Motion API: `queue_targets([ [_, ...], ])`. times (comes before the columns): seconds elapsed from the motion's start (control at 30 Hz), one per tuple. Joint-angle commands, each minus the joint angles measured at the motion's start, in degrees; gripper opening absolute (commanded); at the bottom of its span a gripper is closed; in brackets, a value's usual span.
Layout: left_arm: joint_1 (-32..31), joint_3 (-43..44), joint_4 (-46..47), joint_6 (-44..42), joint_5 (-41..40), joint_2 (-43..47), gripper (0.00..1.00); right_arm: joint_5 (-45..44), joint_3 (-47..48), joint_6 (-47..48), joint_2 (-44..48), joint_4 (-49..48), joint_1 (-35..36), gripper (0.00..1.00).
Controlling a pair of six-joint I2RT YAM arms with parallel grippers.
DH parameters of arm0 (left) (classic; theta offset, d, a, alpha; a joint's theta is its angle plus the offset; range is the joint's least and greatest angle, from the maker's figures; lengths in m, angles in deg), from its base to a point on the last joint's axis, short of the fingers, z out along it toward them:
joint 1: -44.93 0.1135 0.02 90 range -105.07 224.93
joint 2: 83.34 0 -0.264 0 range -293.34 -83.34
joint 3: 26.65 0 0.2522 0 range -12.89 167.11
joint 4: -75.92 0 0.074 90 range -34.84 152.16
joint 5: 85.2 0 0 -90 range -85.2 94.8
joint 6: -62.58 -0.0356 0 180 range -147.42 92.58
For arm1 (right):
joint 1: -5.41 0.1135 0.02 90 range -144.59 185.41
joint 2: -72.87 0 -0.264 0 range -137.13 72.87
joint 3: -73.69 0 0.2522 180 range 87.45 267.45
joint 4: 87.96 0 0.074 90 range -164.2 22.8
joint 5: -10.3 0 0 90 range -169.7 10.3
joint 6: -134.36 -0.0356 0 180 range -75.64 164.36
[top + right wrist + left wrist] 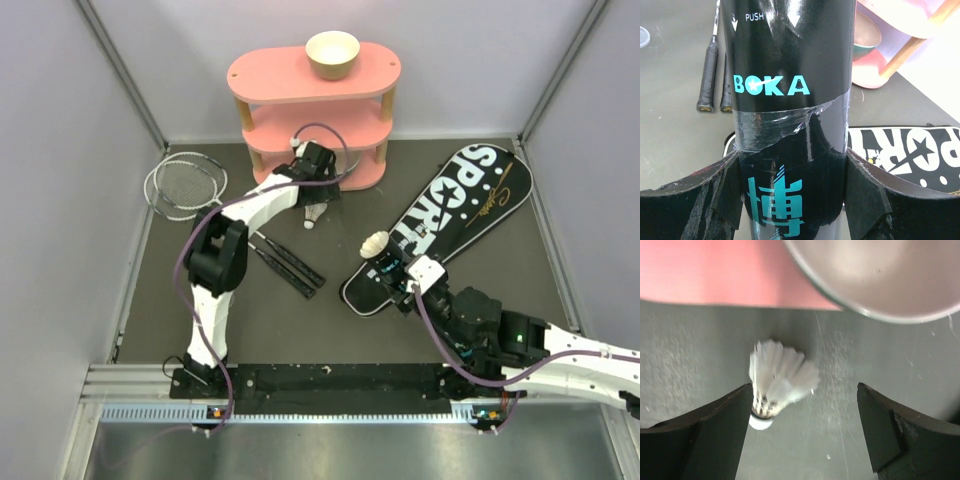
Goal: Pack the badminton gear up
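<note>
A white feather shuttlecock (pixel 777 385) lies on the mat in front of the pink shelf, also in the top view (pixel 312 218). My left gripper (pixel 805 432) is open above it, with the shuttlecock nearer its left finger (pixel 715 430); in the top view the gripper (pixel 321 196) is at the shelf's foot. My right gripper (pixel 792 167) is shut on the black tube (pixel 790 75) lettered BOKA and holds it upright. In the top view the tube (pixel 386 265) has a shuttlecock (pixel 375 243) at its top. The black SPORT bag (pixel 445 220) lies at the right. Two rackets (pixel 186 186) lie at the left.
The pink three-tier shelf (pixel 315 115) stands at the back with a cream bowl (pixel 332 54) on top. Another bowl's rim (pixel 880 285) shows on the shelf near my left gripper. The racket handles (pixel 290 263) lie mid-table. Grey walls close in the mat.
</note>
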Motion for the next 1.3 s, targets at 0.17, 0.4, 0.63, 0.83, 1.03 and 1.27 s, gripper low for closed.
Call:
queue_targets([
  [0.17, 0.3, 4.7, 0.6, -18.6, -2.1, -4.7, 0.89, 4.2, 3.0, -1.4, 0.9, -1.6, 0.3, 0.0],
  [0.4, 0.3, 3.2, -0.4, -20.1, 3.4, -5.1, 0.68, 5.4, 2.8, -0.7, -0.1, -3.1, 0.3, 0.0],
  [0.63, 0.1, -2.6, 1.0, -17.8, 2.8, -1.0, 0.45, 6.4, 2.2, -0.5, -0.4, -4.3, 0.3, 0.0],
  [0.83, 0.0, -6.8, 0.7, -14.8, 3.3, 1.4, 0.38, 6.9, 2.2, -0.6, -0.2, -4.7, 0.3, 0.0],
  [1.03, -0.1, -17.1, 4.6, -8.6, 2.9, 9.1, 0.36, 7.3, 1.5, -0.7, -0.3, -5.1, 0.3, 0.0],
  [1.27, -0.1, -27.7, 11.8, -5.2, 5.2, 18.8, 0.48, 8.0, 1.4, -0.9, -0.5, -5.3, 0.3, 0.0],
])
